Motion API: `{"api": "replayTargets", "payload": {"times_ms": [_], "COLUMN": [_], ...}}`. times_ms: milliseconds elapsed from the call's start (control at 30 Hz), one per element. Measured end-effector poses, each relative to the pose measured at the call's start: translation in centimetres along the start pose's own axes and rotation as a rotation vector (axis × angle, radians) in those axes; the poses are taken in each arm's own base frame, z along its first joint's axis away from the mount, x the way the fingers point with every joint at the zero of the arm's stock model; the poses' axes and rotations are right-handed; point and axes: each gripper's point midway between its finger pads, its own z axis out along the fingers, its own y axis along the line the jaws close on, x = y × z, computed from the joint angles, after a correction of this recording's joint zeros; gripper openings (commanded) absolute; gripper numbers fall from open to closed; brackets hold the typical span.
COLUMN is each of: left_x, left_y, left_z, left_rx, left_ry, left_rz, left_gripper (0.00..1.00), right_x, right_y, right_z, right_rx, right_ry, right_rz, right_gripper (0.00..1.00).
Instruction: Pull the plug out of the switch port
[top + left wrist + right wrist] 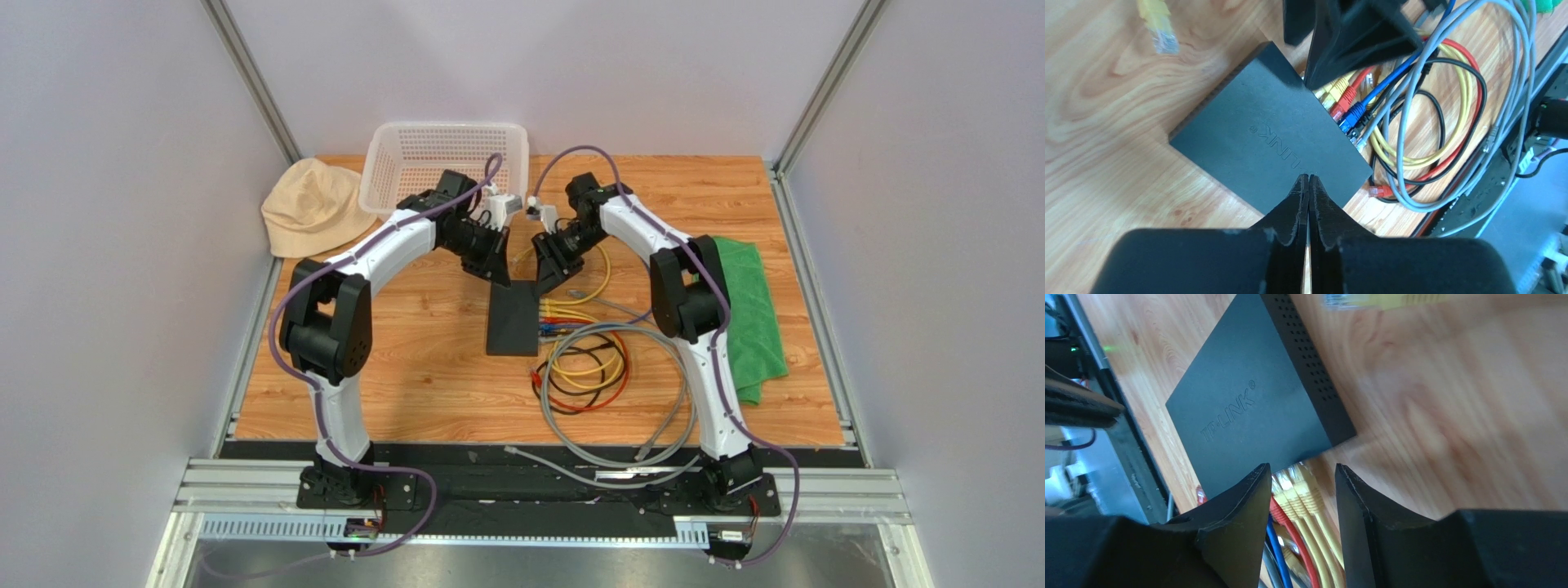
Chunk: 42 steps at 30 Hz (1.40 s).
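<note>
1. The switch (512, 321) is lying flat on the counter (405, 368) between the two arms. Its port edge is facing the cable tangle (1413, 92). Yellow plugs (1303, 493), a red plug (1281, 523) and a blue plug (1354, 114) are sitting side by side in the sockets.
2. The left end effector (1309, 184) is showing its fingers pressed together with nothing between them. Its tip is hanging over the switch's far edge. I can't tell if it's actually bearing down on the box.
3. The right end effector (1303, 471) is spread, with one finger standing on each side of the yellow plugs, not pinching anything yet.
4. What I'm worrying about:
   - Those yellow plugs are packed tight, so the closing fingers could be catching two at once or wedging against the red neighbour.
   - If the left arm isn't really pinning the box, the whole switch is probably going to be sliding along with the pull. It looks light, and the wood looks slick.
   - If the latch tab isn't getting squeezed, the plug will likely be staying locked in. Then the fingers could be slipping back onto the cable and yanking that instead.
   - Both end effectors are working very near each other, so a bump between them seems possible.
</note>
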Motion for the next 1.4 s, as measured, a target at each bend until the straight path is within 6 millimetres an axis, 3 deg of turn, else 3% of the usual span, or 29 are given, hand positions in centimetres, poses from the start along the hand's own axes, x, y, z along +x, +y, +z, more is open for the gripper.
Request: {"api": "replayTargets", "payload": {"times_ms": [100,333,533,1167,1400], "left_x": [0.8,2.9,3.5,4.0,4.0], "left_y": [0.4,1.7,2.0,2.6,2.8], "left_z": [1.0,3.4,3.8,4.3,4.3], "left_rx": [0.018,0.039,0.037,0.025,0.012], "left_ry": [0.03,0.106,0.124,0.142,0.144], "left_rz": [-0.022,-0.077,-0.088,-0.099,-0.098], "left_gripper": [0.0,0.0,0.0,0.0,0.0], "right_x": [0.6,0.6,1.3,2.4,2.4], "right_y": [0.4,0.7,0.7,0.1,0.1], "right_z": [1.1,1.1,1.3,1.8,1.8], "right_rx": [-0.042,-0.078,-0.117,-0.148,-0.146], "right_ry": [0.019,0.007,0.013,0.028,0.027], "right_rz": [0.025,0.049,0.083,0.153,0.179], "right_gripper": [0.47,0.45,0.43,0.26,0.08]}}
